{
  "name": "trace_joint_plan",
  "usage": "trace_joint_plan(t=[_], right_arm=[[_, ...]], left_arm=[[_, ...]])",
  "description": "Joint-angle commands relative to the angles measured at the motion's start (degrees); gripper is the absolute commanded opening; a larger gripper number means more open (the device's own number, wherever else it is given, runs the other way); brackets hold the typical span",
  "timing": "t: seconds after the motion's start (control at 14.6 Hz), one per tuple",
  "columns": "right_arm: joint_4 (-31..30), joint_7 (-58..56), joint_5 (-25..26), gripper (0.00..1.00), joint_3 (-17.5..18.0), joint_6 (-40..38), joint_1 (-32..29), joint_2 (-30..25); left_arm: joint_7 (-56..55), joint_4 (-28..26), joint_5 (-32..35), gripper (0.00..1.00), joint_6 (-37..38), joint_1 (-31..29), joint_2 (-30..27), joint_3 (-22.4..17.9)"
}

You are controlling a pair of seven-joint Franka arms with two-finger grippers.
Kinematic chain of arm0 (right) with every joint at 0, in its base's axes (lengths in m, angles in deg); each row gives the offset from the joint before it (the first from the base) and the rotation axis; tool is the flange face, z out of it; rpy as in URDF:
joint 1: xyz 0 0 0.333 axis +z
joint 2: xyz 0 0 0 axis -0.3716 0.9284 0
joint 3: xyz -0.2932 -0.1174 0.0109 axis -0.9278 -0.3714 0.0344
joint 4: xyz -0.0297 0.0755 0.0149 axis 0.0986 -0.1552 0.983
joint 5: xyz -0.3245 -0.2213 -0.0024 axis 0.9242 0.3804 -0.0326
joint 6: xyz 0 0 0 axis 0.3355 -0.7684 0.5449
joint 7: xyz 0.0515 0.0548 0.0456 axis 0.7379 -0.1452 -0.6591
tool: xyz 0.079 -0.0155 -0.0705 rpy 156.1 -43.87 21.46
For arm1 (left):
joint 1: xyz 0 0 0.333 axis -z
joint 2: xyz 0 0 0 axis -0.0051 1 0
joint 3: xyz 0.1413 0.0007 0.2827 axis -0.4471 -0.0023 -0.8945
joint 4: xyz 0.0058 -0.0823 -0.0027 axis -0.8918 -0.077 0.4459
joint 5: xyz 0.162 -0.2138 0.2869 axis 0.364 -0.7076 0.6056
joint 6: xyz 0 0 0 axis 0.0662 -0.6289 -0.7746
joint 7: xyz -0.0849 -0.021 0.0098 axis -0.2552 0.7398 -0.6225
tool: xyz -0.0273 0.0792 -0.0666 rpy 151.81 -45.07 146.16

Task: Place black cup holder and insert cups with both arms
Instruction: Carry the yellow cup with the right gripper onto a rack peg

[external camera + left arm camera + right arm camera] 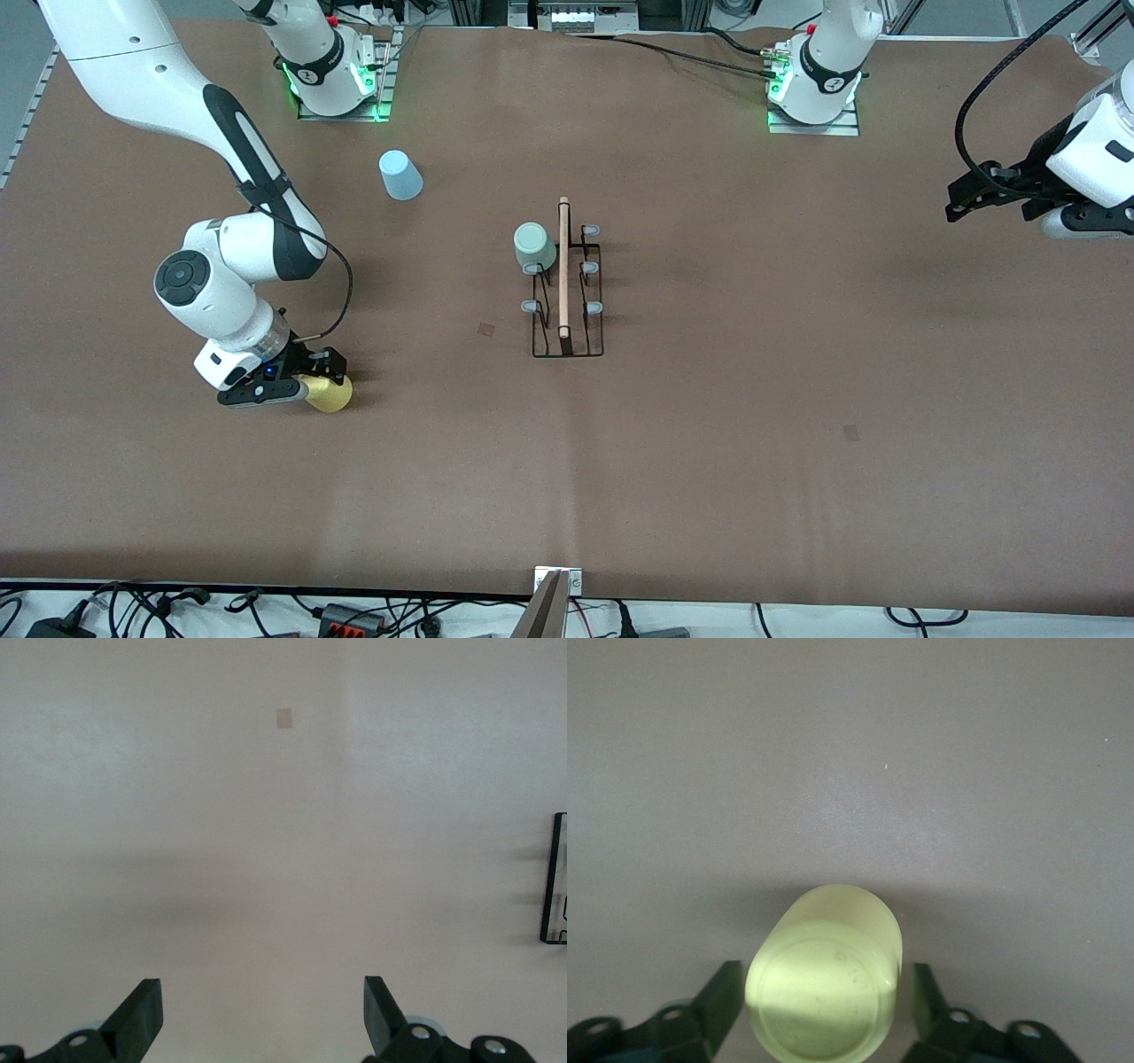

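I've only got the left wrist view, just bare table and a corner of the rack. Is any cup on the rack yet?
Observer: Yes, the green cup sits over a peg of the black cup holder, at its end farther from the front camera.
Operator: Where is the yellow one?
Observer: The yellow cup is toward the right arm's end of the table, with the right pincer down at it.
Operator: And the blue one?
Observer: The blue cup stands alone on the table, farther from the front camera than the holder.
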Motion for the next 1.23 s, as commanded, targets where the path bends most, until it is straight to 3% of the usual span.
trace_joint_plan(t=[0.0, 0.07, 0.21, 0.41, 0.69, 0.96, 1.17], right_arm=[[0.4, -0.9, 0.7, 0.44, -0.3, 0.7, 0.1, 0.3], [0.4, -1.0, 0.8, 0.32, -0.3, 0.6, 0.2, 0.1], [0.6, -1.3, 0.9, 0.21, -0.3, 0.4, 0.4, -1.0], [0.7, 0.7, -0.3, 0.2, 0.0, -5.7, 3.6, -6.3], [2.9, 17.8, -0.5, 0.19, 2.5, -16.6, 9.5, -12.8], [12.7, 40.4, 0.5, 0.18, 3.8, -25.2, 21.8, -10.1], [22.0, 48.5, 0.4, 0.18, 3.7, -30.0, 26.5, -5.5]], left_arm=[[0.8, 1.3, 0.3, 1.0, 0.1, 0.0, 0.7, -0.1], [0.8, 1.3, 0.3, 1.0, 0.2, 0.0, 0.7, -0.1], [0.8, 1.3, 0.3, 1.0, 0.2, 0.0, 0.7, -0.1], [0.8, 1.3, 0.3, 1.0, 0.2, 0.0, 0.7, -0.1], [0.8, 1.3, 0.3, 1.0, 0.3, 0.0, 0.6, -0.1], [0.8, 1.3, 0.3, 1.0, 0.3, 0.0, 0.6, -0.1], [0.7, 1.3, 0.3, 1.0, 0.3, 0.0, 0.6, -0.1]])
